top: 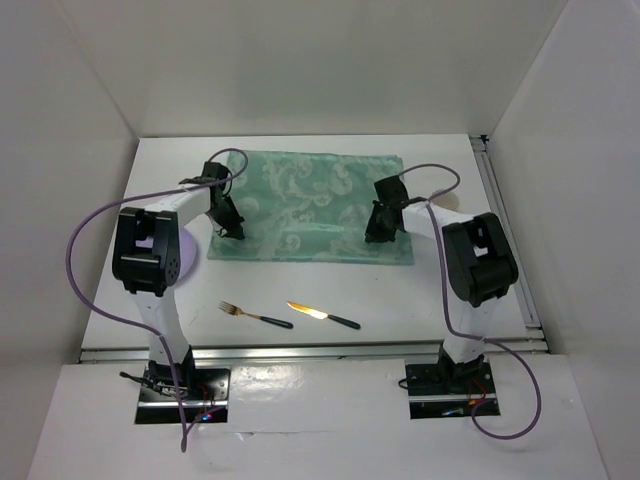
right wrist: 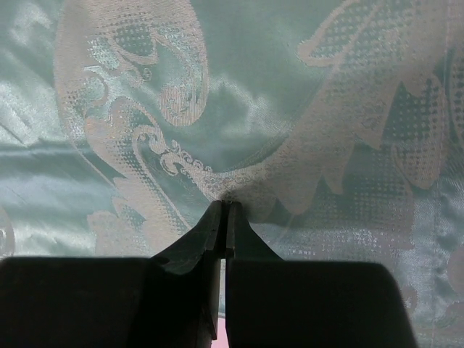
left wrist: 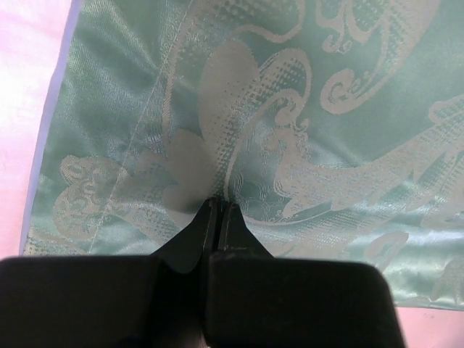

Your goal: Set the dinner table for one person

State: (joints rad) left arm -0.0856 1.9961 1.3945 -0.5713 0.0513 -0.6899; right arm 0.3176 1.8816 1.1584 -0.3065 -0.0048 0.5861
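Observation:
The white dinner table (top: 420, 290) carries a teal-green patterned cloth (top: 310, 205) lying flat at its middle back. My left gripper (top: 232, 230) points down at the cloth's near left part. In the left wrist view its jaws are closed (left wrist: 219, 201), pinching a small ridge of the cloth (left wrist: 304, 109). My right gripper (top: 380, 236) points down at the cloth's near right part. In the right wrist view it is closed (right wrist: 225, 204) on a small pucker of the cloth (right wrist: 254, 87).
A fork (top: 255, 315) and a knife (top: 322, 315) with dark handles lie on the table in front of the cloth. A lavender plate (top: 196, 252) shows partly under my left arm. A metal rail (top: 510, 240) runs along the right edge. White walls enclose three sides.

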